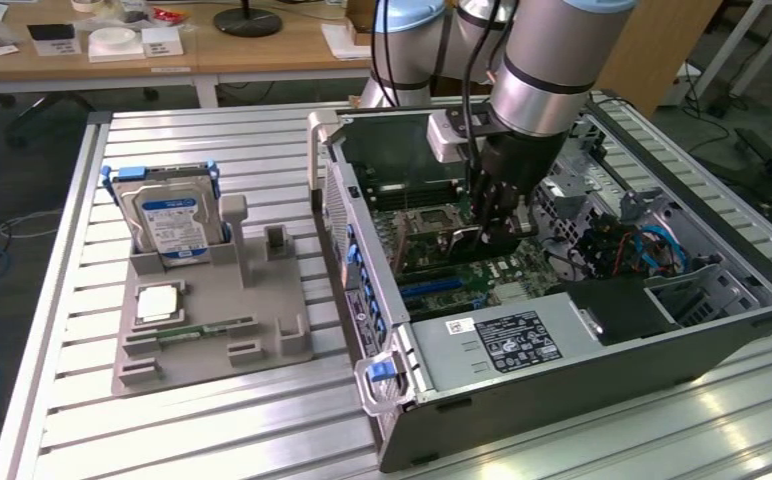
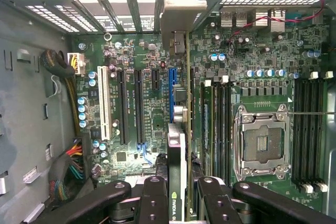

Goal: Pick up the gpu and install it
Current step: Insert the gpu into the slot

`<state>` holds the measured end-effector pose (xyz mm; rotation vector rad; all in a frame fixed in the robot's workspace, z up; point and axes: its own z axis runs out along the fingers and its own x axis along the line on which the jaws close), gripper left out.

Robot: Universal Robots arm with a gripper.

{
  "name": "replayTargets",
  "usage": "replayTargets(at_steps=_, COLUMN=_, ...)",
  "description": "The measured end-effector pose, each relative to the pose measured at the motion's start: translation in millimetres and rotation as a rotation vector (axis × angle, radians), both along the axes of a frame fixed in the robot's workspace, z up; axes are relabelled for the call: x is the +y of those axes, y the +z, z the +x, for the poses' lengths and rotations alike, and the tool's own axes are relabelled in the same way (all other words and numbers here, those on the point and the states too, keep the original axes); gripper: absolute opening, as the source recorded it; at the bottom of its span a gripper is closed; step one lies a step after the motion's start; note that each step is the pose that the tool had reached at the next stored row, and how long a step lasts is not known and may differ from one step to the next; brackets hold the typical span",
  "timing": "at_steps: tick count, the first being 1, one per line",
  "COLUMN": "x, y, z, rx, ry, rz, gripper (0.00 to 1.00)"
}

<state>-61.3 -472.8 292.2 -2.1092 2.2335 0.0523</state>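
Evidently the gripper [image 2: 178, 198] pinches the gpu [image 2: 177, 145] by its long edge, at the centre of the exterior view. Thin, stiff and light; probably fragile.

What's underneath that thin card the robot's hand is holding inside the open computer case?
Under the thin dark card, gripped by the hand, lies the green circuit board with a long blue slot and black slots. The strip directly beneath the card's edge is covered.
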Motion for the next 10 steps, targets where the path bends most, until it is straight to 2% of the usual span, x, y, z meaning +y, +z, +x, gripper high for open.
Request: replayTargets(at_steps=10, x=0.0, y=0.0, z=0.8, rx=0.0033, ry=0.0, rz=0.0, gripper=0.27)
